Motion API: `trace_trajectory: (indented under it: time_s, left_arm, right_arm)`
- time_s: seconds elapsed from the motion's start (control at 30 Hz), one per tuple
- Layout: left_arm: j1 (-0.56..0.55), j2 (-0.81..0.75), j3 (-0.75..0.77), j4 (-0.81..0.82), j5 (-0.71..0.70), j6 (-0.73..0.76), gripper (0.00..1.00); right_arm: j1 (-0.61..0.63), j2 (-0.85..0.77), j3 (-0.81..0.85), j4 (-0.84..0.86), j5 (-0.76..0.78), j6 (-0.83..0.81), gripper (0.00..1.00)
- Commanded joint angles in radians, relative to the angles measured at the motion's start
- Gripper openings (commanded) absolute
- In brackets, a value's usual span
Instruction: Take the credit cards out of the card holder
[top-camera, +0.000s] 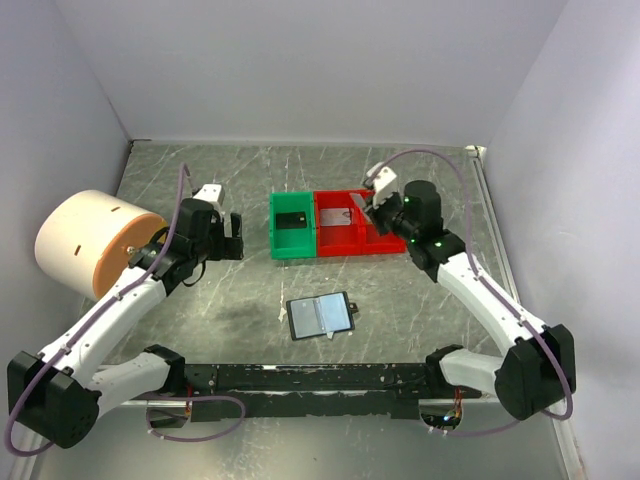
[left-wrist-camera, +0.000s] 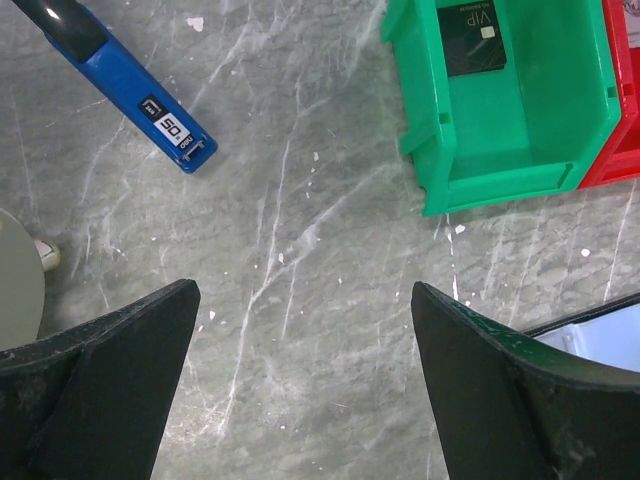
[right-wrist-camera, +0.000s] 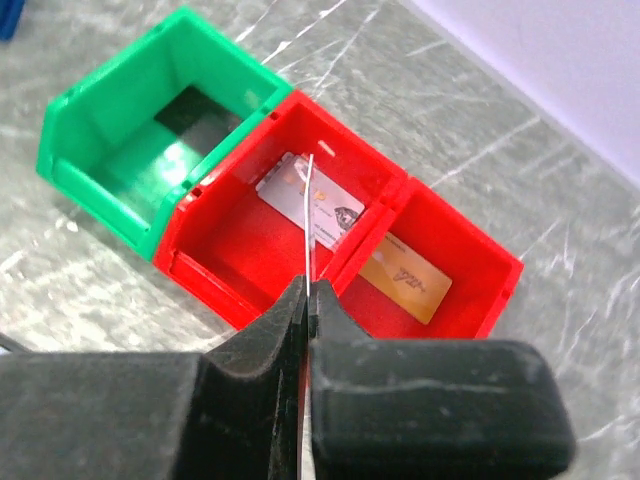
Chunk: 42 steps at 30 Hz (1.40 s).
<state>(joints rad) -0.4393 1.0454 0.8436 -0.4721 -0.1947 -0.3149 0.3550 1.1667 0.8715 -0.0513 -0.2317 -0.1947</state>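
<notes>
Right tool (right-wrist-camera: 308, 290) is clenched tight on a thin pale plastic card (right-wrist-camera: 311, 200), seen edge-on, hanging over the first red plastic bin (right-wrist-camera: 215, 265). A silvery grey-white card (right-wrist-camera: 340, 212) lies flat in that bin. An orange-gold card (right-wrist-camera: 405, 278) sits in the second red bin (right-wrist-camera: 470, 300), at its 3 o'clock in the top view. The green plastic bin (left-wrist-camera: 500, 180) touches the first red one at its 9 o'clock and has a black card (left-wrist-camera: 470, 38) printed VIP on its floor.

Left tool (left-wrist-camera: 302, 295) is released, jaws wide, over bare grey marbled worktop (left-wrist-camera: 300, 150) at 9 o'clock of the green bin. The black folding card holder (top-camera: 320, 315) lies open, pale sleeves up, at 6 o'clock of the bins, well apart from both tools. A blue plastic stick (left-wrist-camera: 150, 100) with a black end lies at 10 o'clock in the left wrist view.
</notes>
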Motion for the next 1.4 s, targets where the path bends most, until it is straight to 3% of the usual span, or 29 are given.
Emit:
trace_trajectory:
  time_s: [0.0, 0.3, 0.53, 1.03, 1.37]
  left_arm:
    - [0.005, -0.021, -0.004, 0.022, -0.043, 0.028, 1.0]
    - [0.005, -0.039, -0.007, 0.015, -0.079, 0.038, 1.0]
    - [0.006, -0.05, -0.01, 0.011, -0.093, 0.046, 1.0]
    - [0.007, -0.033, -0.002, 0.003, -0.113, 0.052, 1.0]
    - [0.007, -0.034, -0.003, -0.002, -0.121, 0.055, 1.0]
  right_arm:
    - [0.091, 0.056, 0.055, -0.083, 0.129, -0.346, 0.0]
    - [0.116, 0.193, 0.1, -0.1, 0.029, -0.552, 0.0]
    - [0.116, 0.32, 0.185, -0.088, -0.044, -0.61, 0.0]
    - [0.124, 0.584, 0.319, -0.033, -0.037, -0.697, 0.0]
    - [0.133, 0.699, 0.34, 0.064, 0.087, -0.75, 0.0]
